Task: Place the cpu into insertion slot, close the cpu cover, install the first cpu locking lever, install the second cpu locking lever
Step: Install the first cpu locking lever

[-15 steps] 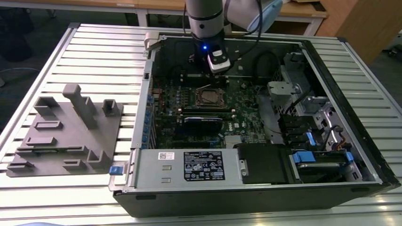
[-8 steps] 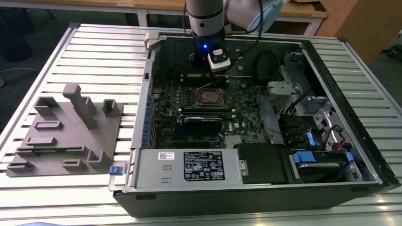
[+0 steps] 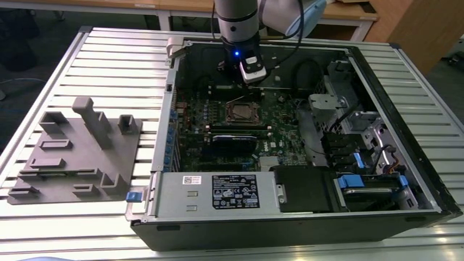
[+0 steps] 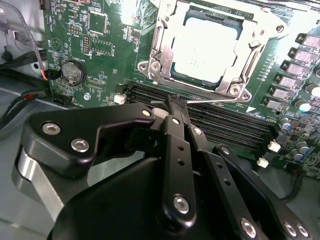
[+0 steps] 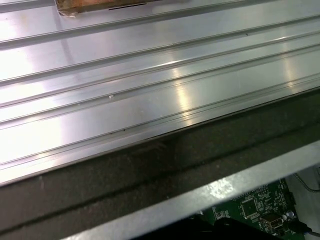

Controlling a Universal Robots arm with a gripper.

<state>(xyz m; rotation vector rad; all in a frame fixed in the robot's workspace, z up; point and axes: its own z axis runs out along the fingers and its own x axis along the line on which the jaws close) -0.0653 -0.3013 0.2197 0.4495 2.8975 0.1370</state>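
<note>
An open desktop computer case (image 3: 406,179) lies on its side on a ribbed metal table (image 3: 108,60), its green motherboard (image 3: 203,125) facing up. A single robot arm (image 3: 238,22) comes down almost vertically from above into the far part of the case, its wrist pointing straight down at the board. A small blue light glows on the wrist.

In the second wrist view, the gripper (image 4: 175,102) is black, with two fingers (image 4: 172,150) pressed together into one narrow tip; nothing is held between them. The tip sits just beside the near edge of the insertion slot (image 4: 155,65), over the long black memory slots (image 4: 225,125), next to a thin metal locking lever (image 4: 212,100) that runs along that edge.

The cpu (image 4: 205,50) lies flat in the slot, its dull grey top showing through the window of the cpu cover (image 4: 240,75), which lies closed down over it.

In the exterior view, the slot sits near the middle of the board, just in front of the gripper. A grey parts holder (image 3: 80,152) rests on the table toward the exterior view's left, well apart from the case.
</note>
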